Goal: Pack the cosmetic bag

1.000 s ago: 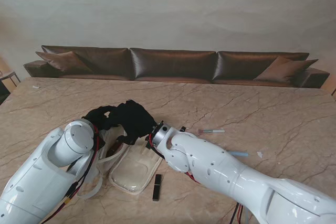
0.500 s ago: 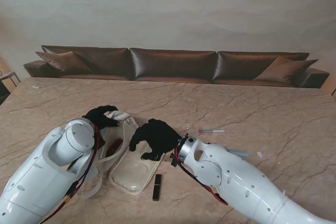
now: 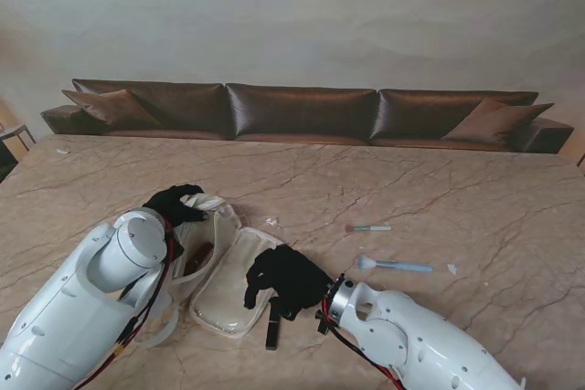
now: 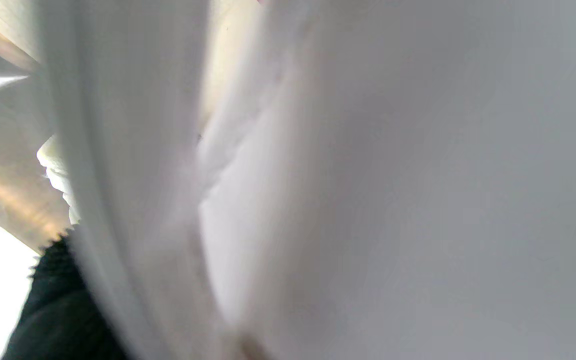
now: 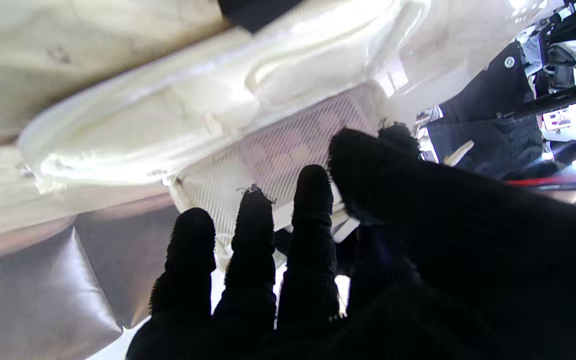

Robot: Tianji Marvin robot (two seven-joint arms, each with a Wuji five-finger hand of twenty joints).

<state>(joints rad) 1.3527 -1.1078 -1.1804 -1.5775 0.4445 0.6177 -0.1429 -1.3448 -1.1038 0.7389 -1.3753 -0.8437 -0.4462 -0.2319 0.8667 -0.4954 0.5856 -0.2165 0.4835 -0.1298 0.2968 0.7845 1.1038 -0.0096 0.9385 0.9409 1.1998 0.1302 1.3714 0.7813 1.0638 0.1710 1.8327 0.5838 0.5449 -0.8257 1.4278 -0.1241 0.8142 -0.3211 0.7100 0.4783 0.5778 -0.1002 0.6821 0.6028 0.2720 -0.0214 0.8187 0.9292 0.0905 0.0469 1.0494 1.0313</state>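
Right hand (image 3: 279, 282) has its fingers (image 5: 250, 235) spread and holding nothing, hovering over the near right edge of the bag (image 3: 233, 289), right by a black tube (image 3: 273, 326) lying on the table (image 3: 439, 189) just beside that edge. Left hand (image 3: 174, 205) is at the bag's far left corner, fingers curled on the white rim there, looks like it's clamped on it to keep the bag open, though the left wrist view is just a white blur so I can't confirm it. The bag sits near me, left of centre, splayed open flat like a clamshell: cream, soft, glossy, with a mesh pocket inside. There's something dark in the left half, can't tell what. So I'd say packing is only partway: the tube, a blue brush (image 3: 395, 266) and a pinkish stick (image 3: 368, 227) farther right are all outside the bag.
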